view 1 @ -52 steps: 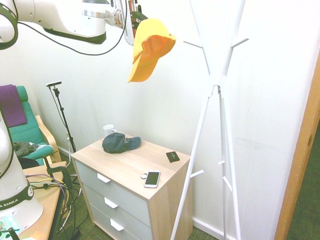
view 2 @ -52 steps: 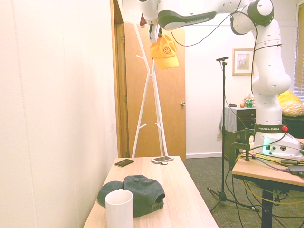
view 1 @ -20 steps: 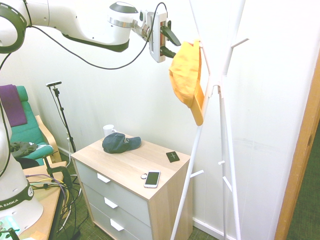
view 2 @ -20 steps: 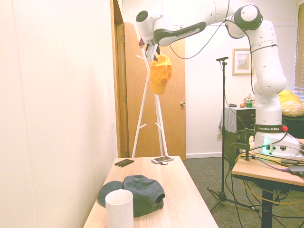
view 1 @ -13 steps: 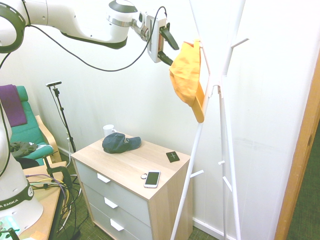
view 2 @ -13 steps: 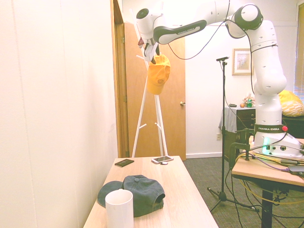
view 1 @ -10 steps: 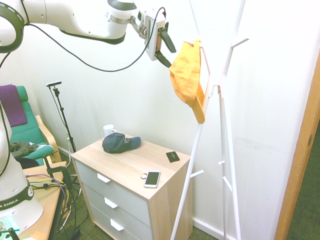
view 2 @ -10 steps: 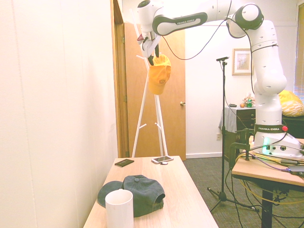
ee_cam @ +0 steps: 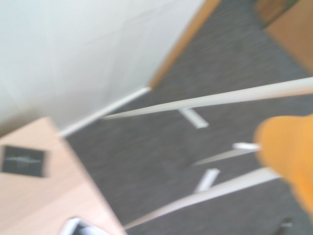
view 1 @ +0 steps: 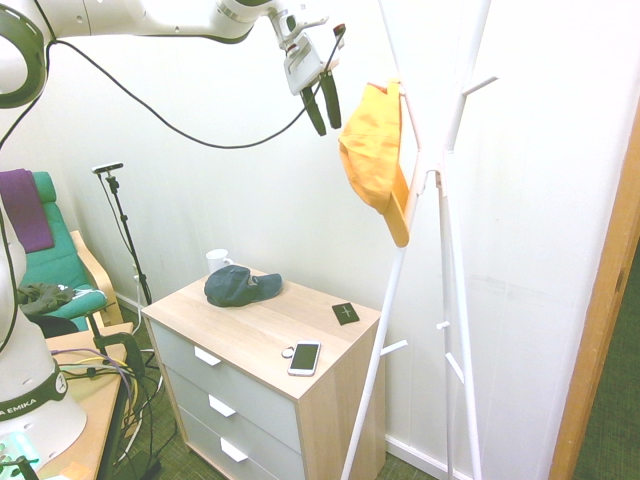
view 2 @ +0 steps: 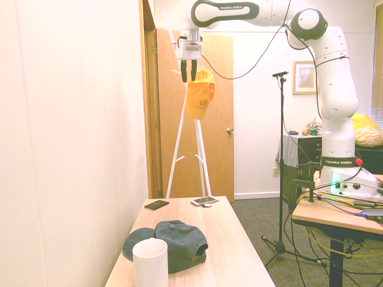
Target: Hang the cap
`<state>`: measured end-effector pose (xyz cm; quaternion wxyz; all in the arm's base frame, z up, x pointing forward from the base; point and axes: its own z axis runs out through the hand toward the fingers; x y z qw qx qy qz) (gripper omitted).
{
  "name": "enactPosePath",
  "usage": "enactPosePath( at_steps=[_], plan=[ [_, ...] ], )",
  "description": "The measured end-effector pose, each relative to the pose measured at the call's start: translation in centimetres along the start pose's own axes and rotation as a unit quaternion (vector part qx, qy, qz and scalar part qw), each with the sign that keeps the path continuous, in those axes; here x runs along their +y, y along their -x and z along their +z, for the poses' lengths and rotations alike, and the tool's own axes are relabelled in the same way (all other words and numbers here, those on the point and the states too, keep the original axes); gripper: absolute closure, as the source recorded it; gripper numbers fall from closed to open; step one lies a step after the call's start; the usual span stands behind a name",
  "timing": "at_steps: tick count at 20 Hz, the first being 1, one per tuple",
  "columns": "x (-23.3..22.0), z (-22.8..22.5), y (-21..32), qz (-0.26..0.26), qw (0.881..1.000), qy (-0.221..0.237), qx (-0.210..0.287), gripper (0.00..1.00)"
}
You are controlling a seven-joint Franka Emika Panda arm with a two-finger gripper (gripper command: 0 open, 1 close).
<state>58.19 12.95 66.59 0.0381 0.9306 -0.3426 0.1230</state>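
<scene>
The yellow-orange cap (view 1: pixel 376 150) hangs from a peg of the white coat rack (view 1: pixel 441 200), brim pointing down. From the other side the cap (view 2: pixel 200 94) shows a small face on its front. My gripper (view 1: pixel 323 103) is open and empty, fingers pointing down, just left of the cap and apart from it. In the second exterior view the gripper (view 2: pixel 187 71) sits beside the cap's top edge. The wrist view is blurred and shows the cap (ee_cam: pixel 291 159) as an orange patch beside the rack's legs (ee_cam: pixel 215 100).
A dark navy cap (view 1: pixel 240 285) and a white mug (view 1: pixel 217 260) sit on the wooden dresser (view 1: pixel 262 330), with a phone (view 1: pixel 304 357) and a small black card (view 1: pixel 346 313). A green chair (view 1: pixel 60 265) stands left. A wooden door (view 2: pixel 215 119) is behind the rack.
My gripper opened and let go of the cap, then swung away, turning to point downward. The cap stayed hanging on the rack peg.
</scene>
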Motion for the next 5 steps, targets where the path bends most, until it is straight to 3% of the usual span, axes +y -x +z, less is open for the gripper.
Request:
enactPosePath(
  at_steps=[2,5],
  plan=[
    [-0.32,-0.05,0.32,-0.004,0.999,-0.030,-0.035,0.00],
    [-0.43,0.12,0.01,0.000,0.998,-0.043,-0.042,0.00]
  ],
)
